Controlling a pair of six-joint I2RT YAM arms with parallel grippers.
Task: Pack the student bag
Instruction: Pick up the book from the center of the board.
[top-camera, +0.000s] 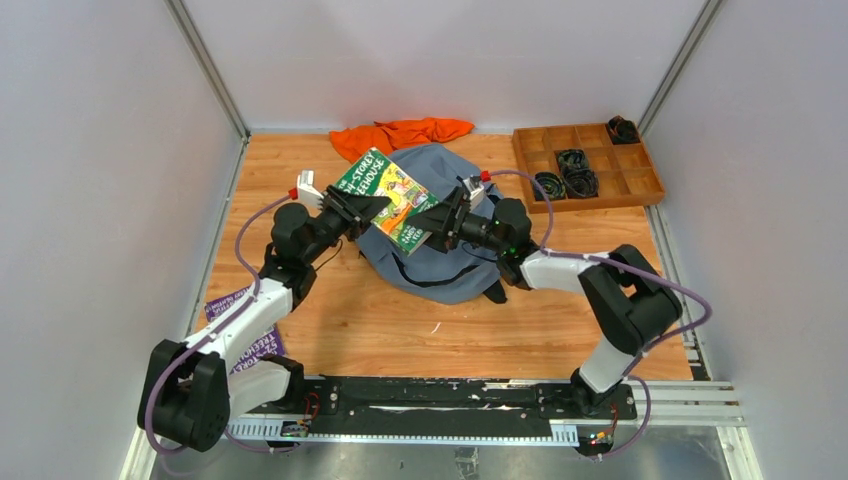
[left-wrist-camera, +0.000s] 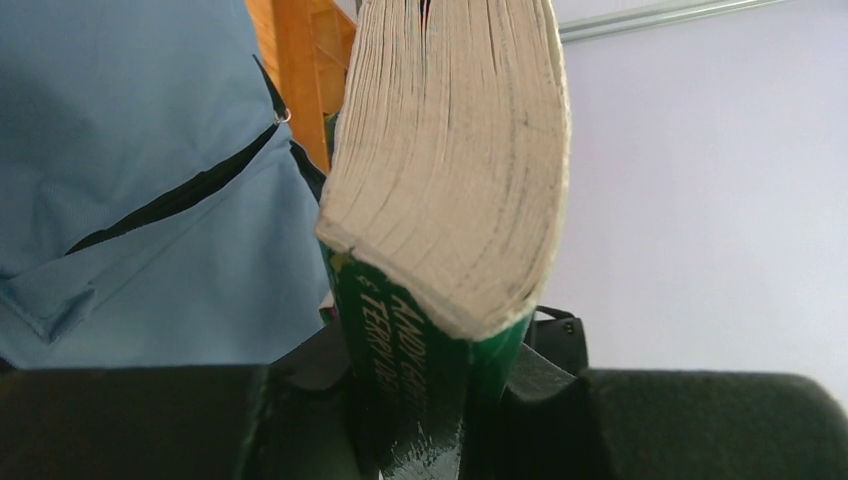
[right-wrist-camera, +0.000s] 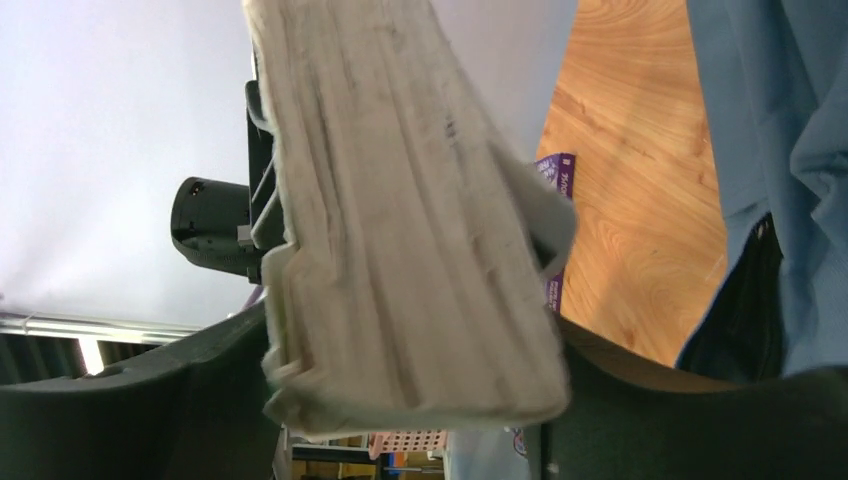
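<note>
A green paperback book (top-camera: 385, 195) hangs tilted in the air over the student bag (top-camera: 450, 272), a soft grey-blue backpack lying flat on the wooden table. My left gripper (top-camera: 345, 205) is shut on the book's spine end; in the left wrist view the green spine (left-wrist-camera: 420, 360) is pinched between my left gripper (left-wrist-camera: 440, 400), with the bag (left-wrist-camera: 130, 150) behind. My right gripper (top-camera: 440, 222) stands at the opposite end. In the right wrist view the book's page edge (right-wrist-camera: 400, 250) lies between the wide jaws of my right gripper (right-wrist-camera: 410, 400). The bag (right-wrist-camera: 790, 150) shows at the right.
An orange cloth (top-camera: 400, 133) lies crumpled at the back wall behind the bag. A wooden compartment tray (top-camera: 640, 183) with black cable coils (top-camera: 570, 170) stands back right. A purple book (top-camera: 235, 305) lies under the left arm near the left wall.
</note>
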